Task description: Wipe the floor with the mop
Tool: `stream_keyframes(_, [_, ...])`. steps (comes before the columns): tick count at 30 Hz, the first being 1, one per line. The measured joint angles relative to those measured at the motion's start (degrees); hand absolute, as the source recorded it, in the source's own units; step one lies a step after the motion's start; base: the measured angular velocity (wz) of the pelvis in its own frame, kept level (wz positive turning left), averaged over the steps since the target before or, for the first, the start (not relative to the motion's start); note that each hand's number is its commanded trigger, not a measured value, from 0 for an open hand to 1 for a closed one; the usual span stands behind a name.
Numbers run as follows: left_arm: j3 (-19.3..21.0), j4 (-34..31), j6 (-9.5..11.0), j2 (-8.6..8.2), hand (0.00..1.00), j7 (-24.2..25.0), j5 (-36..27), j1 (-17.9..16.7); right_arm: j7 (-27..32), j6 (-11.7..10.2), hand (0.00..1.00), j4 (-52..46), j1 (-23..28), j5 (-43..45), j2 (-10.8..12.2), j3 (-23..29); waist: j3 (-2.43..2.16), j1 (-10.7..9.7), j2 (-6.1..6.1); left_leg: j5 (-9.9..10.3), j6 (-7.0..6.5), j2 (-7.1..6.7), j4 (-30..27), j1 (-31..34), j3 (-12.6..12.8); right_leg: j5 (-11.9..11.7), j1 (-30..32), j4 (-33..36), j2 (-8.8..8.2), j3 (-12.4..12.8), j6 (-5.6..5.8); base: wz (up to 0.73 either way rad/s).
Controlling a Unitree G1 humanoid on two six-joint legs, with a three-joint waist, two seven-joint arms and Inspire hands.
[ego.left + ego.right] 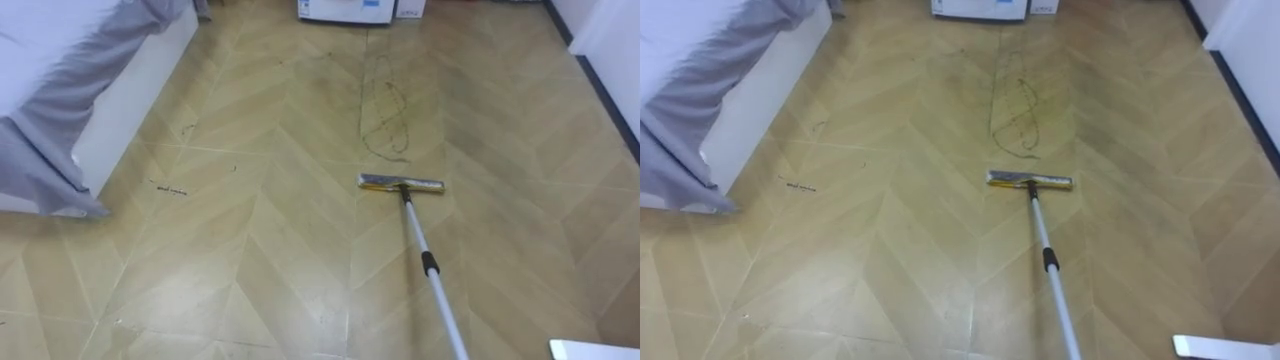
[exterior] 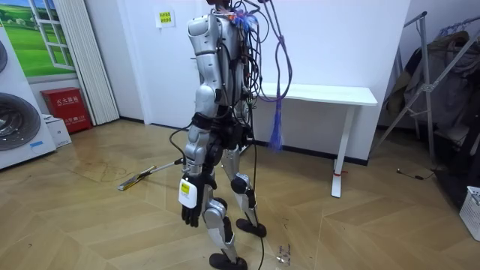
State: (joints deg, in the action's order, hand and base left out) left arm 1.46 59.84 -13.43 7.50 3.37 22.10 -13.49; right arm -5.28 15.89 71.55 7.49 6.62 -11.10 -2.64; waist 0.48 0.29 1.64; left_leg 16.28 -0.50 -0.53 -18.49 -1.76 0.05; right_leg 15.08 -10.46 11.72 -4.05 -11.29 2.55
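Note:
A flat mop lies with its head on the wooden floor, just below a patch of dark scribble marks. Its silver handle runs back toward the lower right and leaves the picture at the bottom edge. In the room view the mop head rests on the floor to the left of where I stand upright, and the handle's upper end is hidden behind my body. My left hand hangs at my side with relaxed fingers and holds nothing. A white sliver of some object shows at the lower right corner.
A white bed with a grey cover fills the left side. A white appliance stands at the far end, a wall runs along the right. Smaller dark marks lie near the bed. A white table stands behind me.

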Motion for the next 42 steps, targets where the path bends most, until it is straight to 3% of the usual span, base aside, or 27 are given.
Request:
stream_keyframes(7, [-0.7,0.1,0.5,0.02,0.0,0.0,0.0,1.1,0.0,-0.2,1.0,1.2,-1.2,-1.2,0.0,-0.4,-0.24,0.0,-0.05,0.0,0.04,0.0,-1.1,3.4,-0.4,-0.1,2.8,0.2,0.04,-0.5,-0.19,0.0])
stream_keyframes(10, [-1.1,0.0,1.1,-0.01,0.0,-0.5,0.0,1.8,0.3,-0.4,1.0,1.9,-2.0,-1.9,0.0,-0.4,-0.42,0.0,-0.6,0.0,0.04,0.13,-2.3,5.9,-0.7,-0.1,5.3,1.4,0.04,-1.4,-0.19,0.07])
stream_keyframes(15, [-1.1,2.0,2.1,-0.18,0.0,-2.4,-2.7,4.3,1.8,-1.5,1.0,2.3,-2.8,-3.3,0.1,-0.3,-0.15,-0.2,-1.15,-0.1,-0.04,0.26,-5.6,10.6,-1.1,-0.1,9.1,3.2,0.02,-2.4,-0.17,0.12])
stream_keyframes(18, [-0.9,4.7,2.7,-0.27,0.0,-4.1,-7.1,6.1,3.0,-1.9,1.0,2.9,-4.5,-4.5,0.2,-0.5,-0.07,0.2,-1.65,-0.1,-0.16,0.45,-7.6,15.0,-1.4,0.7,14.5,8.2,-0.45,-3.1,-0.47,0.03])
stream_keyframes(21, [0.8,5.1,2.7,-0.47,0.0,-4.5,-9.1,6.3,3.6,-2.2,1.0,3.6,-4.6,-5.6,0.2,-0.4,0.04,0.6,-1.63,0.1,-0.36,-0.06,-11.2,20.0,-1.8,3.0,20.6,14.5,-1.57,-2.8,-0.98,0.12])
stream_keyframes(22, [0.9,5.0,2.7,-0.62,0.0,-4.7,-9.1,6.5,3.9,-2.2,1.0,4.2,-4.6,-6.5,0.0,-0.5,0.0,1.3,-1.65,0.6,-0.52,-0.27,-13.2,22.5,-1.8,4.4,23.7,18.1,-2.18,-2.6,-1.11,0.09])
stream_keyframes(24, [0.9,5.0,2.7,-0.98,0.0,-5.4,-9.2,6.9,4.2,-2.2,1.0,4.7,-4.6,-7.8,-0.5,-0.5,0.39,1.8,-2.15,2.0,-0.39,-0.4,-17.3,26.5,-2.0,6.8,27.5,22.7,-2.84,-2.5,-1.28,0.08])
stream_keyframes(26, [0.7,4.8,2.4,-1.21,0.0,-6.1,-10.5,7.0,4.5,-2.7,1.0,5.3,-4.3,-11.2,-0.8,-0.9,0.42,1.5,-2.75,3.1,-0.04,-1.22,-22.5,31.7,-3.4,10.2,32.3,28.5,-3.83,-3.0,-1.73,0.29])
stream_keyframes(27, [0.7,4.6,2.4,-1.21,0.0,-6.3,-10.9,7.1,4.6,-2.8,1.0,5.5,-4.3,-12.0,-0.8,-1.1,0.4,1.4,-2.89,3.3,-0.01,-1.16,-23.7,33.1,-3.4,10.8,33.7,30.2,-3.99,-2.9,-1.93,0.23])
stream_keyframes(32, [0.6,6.7,2.1,-1.06,0.0,-7.9,-14.8,8.3,5.9,-4.7,1.0,7.6,-4.5,-15.3,-0.4,-2.3,0.04,3.5,-3.0,6.0,2.01,-0.96,-37.8,43.2,-4.1,17.3,43.1,45.6,-5.33,-2.9,-4.74,0.1])
stream_keyframes(33, [0.5,6.5,2.1,-1.07,0.0,-7.9,-15.3,8.2,5.9,-4.9,1.0,7.8,-4.5,-15.4,-0.4,-2.3,0.08,3.6,-2.97,6.0,2.01,-0.74,-39.5,44.0,-4.0,18.3,43.7,47.0,-5.52,-3.0,-5.36,0.07])
stream_keyframes(34, [0.0,6.2,2.1,-1.06,0.0,-8.2,-17.2,7.6,6.0,-5.2,1.0,8.6,-5.3,-15.6,-0.3,-2.4,-0.02,4.2,-2.83,5.9,2.17,0.38,-43.4,45.7,-3.1,19.6,44.7,49.3,-5.4,-3.0,-6.02,-0.09])
stream_keyframes(35, [-1.0,5.3,2.1,-1.08,0.0,-8.6,-19.4,6.8,6.0,-5.3,1.0,9.5,-6.5,-15.9,-0.5,-2.8,0.05,5.1,-2.57,3.9,3.12,1.96,-48.4,48.5,-2.3,20.8,45.8,51.3,-4.82,-2.9,-6.79,-0.21])
stream_keyframes(36, [-1.4,4.9,2.1,-1.07,0.0,-9.0,-20.2,6.2,6.0,-5.3,1.0,9.8,-7.5,-15.9,-0.7,-2.9,-0.05,5.5,-2.73,1.7,2.95,2.49,-51.3,50.1,-1.8,21.1,46.2,52.4,-4.81,-2.7,-7.29,-0.35])
stream_keyframes(37, [-2.6,4.2,2.0,-1.03,0.0,-9.8,-21.2,5.3,5.8,-5.2,1.0,10.9,-9.5,-15.7,-1.0,-3.0,0.0,6.2,-2.21,-4.1,2.53,3.06,-56.2,53.2,-1.3,21.6,46.7,54.2,-4.67,-2.1,-7.89,-0.39])
stream_keyframes(38, [-3.8,3.9,2.0,-1.04,0.0,-10.6,-22.9,4.8,5.3,-4.6,1.0,11.6,-11.6,-15.4,-1.5,-3.0,0.39,7.2,-1.34,-10.3,2.61,3.07,-60.3,56.1,-1.4,21.9,46.6,55.3,-4.21,-1.0,-7.81,-0.38])
stream_keyframes(39, [-4.5,3.8,2.1,-1.06,0.0,-10.6,-23.8,4.5,4.9,-4.5,1.0,11.9,-12.6,-15.6,-2.1,-3.0,0.37,7.6,-1.5,-12.7,2.83,3.11,-62.4,57.4,-1.4,22.0,46.6,55.7,-3.97,-0.8,-8.06,-0.33])
stream_keyframes(40, [-5.3,3.5,2.5,-1.05,0.0,-10.6,-25.3,4.5,4.2,-4.7,1.0,12.7,-14.9,-16.3,-3.1,-3.3,0.46,8.1,-1.81,-14.4,3.06,2.79,-67.4,59.8,-0.6,22.4,46.6,56.8,-3.6,-0.4,-8.61,-0.28])
stream_keyframes(42, [-5.6,3.4,2.7,-0.32,0.0,-10.4,-26.5,4.1,3.5,-4.9,1.0,12.7,-17.7,-17.4,-4.0,-5.1,0.74,9.4,-1.44,-12.8,1.55,2.87,-70.7,62.3,2.1,23.4,46.9,58.2,-3.58,0.3,-8.81,-0.25])
